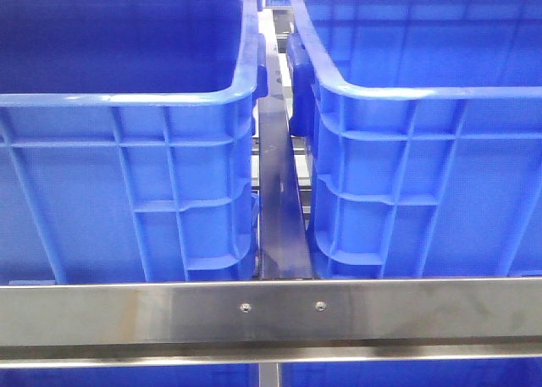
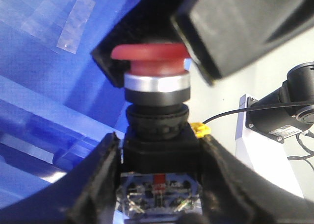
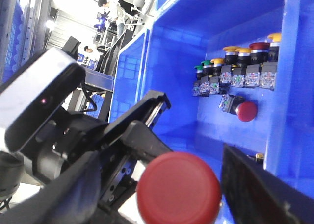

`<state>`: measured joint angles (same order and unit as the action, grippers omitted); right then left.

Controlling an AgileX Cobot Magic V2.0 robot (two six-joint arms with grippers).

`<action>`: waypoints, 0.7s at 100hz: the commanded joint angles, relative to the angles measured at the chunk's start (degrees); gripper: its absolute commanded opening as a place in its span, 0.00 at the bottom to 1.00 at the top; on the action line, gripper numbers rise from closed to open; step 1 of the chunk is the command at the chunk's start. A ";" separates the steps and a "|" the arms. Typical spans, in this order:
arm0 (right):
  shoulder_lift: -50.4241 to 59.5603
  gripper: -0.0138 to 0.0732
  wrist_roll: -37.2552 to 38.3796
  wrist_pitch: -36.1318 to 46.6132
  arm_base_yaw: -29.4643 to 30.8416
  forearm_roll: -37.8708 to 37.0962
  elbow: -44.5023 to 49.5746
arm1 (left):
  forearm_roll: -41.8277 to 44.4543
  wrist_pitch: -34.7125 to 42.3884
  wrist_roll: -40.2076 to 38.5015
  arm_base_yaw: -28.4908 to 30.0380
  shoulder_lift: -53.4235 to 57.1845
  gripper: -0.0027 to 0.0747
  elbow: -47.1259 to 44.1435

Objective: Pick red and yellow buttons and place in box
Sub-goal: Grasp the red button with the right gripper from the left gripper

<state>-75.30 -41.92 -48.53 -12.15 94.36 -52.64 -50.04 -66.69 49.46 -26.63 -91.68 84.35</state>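
My left gripper (image 2: 162,150) is shut on the black body of a red button (image 2: 149,57), whose clear contact block sits between its fingers. In the right wrist view the red button's round cap (image 3: 179,187) faces the camera between the fingers of my right gripper (image 3: 159,182). That gripper is open, with a wide gap on one side of the cap. Its black fingers (image 2: 230,33) flank the cap in the right wrist view. Beyond lies the blue box (image 3: 171,62), with a row of green, red and yellow buttons (image 3: 229,49) standing inside. Neither gripper shows in the front view.
Two tall blue crates (image 1: 127,91) (image 1: 423,91) stand side by side behind a steel rail (image 1: 271,311), a narrow gap between them. One more red button (image 3: 244,110) lies on its side inside the crate. A white device with a cable (image 2: 265,126) stands beyond the left gripper.
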 commanded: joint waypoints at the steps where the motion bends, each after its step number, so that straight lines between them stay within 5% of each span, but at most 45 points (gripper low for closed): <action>1: 1.26 0.77 -1.28 -1.81 -0.18 3.68 -2.14 | -4.19 0.76 0.17 -0.40 2.57 0.21 1.69; 28: 1.26 0.51 -1.28 -2.63 -0.18 3.63 -2.14 | -4.19 0.88 0.17 -0.40 2.57 0.21 1.69; 60: 1.26 0.50 -1.28 -2.75 -0.18 3.63 -2.14 | -4.19 0.78 0.17 -0.40 2.57 0.22 1.69; 70: 1.26 0.50 -1.28 -2.75 -0.18 3.63 -2.14 | -4.19 0.43 0.17 -0.40 2.57 0.36 1.69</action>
<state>-75.56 -42.24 -48.31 -12.15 94.33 -52.90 -50.44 -66.69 49.71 -26.63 -91.58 84.35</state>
